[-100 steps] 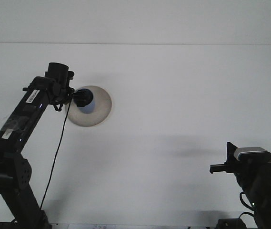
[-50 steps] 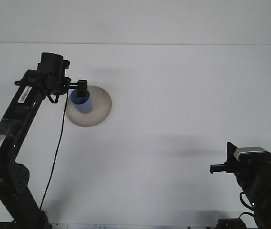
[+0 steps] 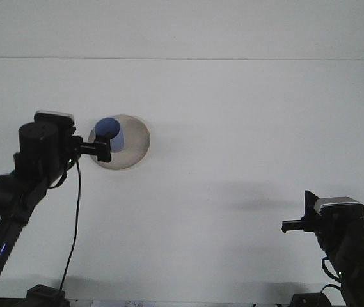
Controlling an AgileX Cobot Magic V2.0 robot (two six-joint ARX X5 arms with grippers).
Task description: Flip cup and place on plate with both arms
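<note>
On the plate (image 3: 134,137), toward its far-left part, sits the blue cup (image 3: 111,131), standing w/ its long axis vertical, top face toward the cam. I can't tell from this view whether that face is the open mouth or the base, so I won't call the flip done or not. My left gripper (image 3: 102,149) hangs well above the cup's height, on the near-left side of the plate, overlapping the plate's left rim in the pic. From that gripper the cup lies up and slightly right in the pic, i.e. farther from me; looks apart from the fingers, not between them, but the dark fingers merge into one block so I can't tell if they're spread or closed. Nothing appears held. My right gripper (image 3: 295,224) is well apart from the plate, far near-right, pointing left; also can't tell its finger state, and it carries nothing I can see. Left arm is clearly nearer the cup. My read: any next touch on the cup falls to the left arm, approach down, then along the table from the plate's near-left, across the cup's upright axis.
</note>
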